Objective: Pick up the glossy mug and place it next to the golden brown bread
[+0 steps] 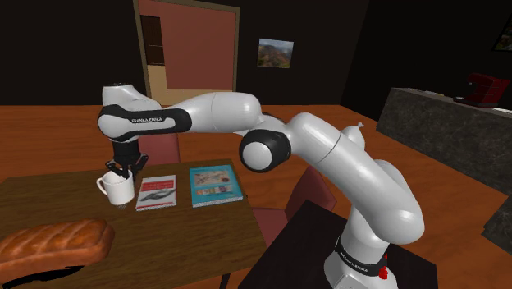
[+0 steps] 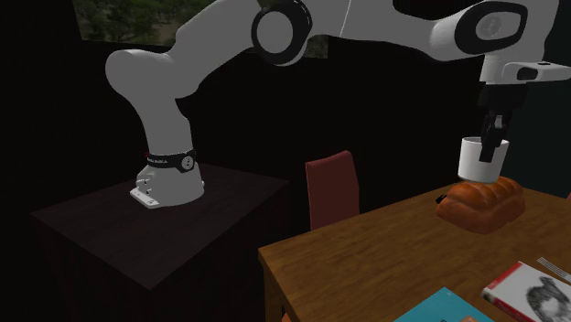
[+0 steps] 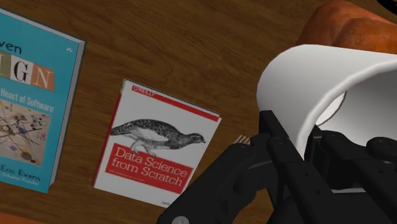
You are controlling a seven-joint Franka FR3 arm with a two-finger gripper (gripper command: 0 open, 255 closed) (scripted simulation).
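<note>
Wrist view: the black gripper (image 3: 299, 137) is clamping its fingers on the rim of the white mug (image 3: 331, 70), one finger going inside the cup and the other pressing on the outer wall, so the jaws are standing only as far apart as that wall. The mug is hanging from them clear of the wooden table (image 3: 178, 51), hovering just beside the red-and-white book (image 3: 156, 149), on the side facing away from the blue book (image 3: 28, 102). The blue book is lying flat just beside the red-and-white book, both resting on the table. The golden-brown bread (image 1: 53, 242) is sitting well apart from the red-and-white book, out beyond the mug.
</note>
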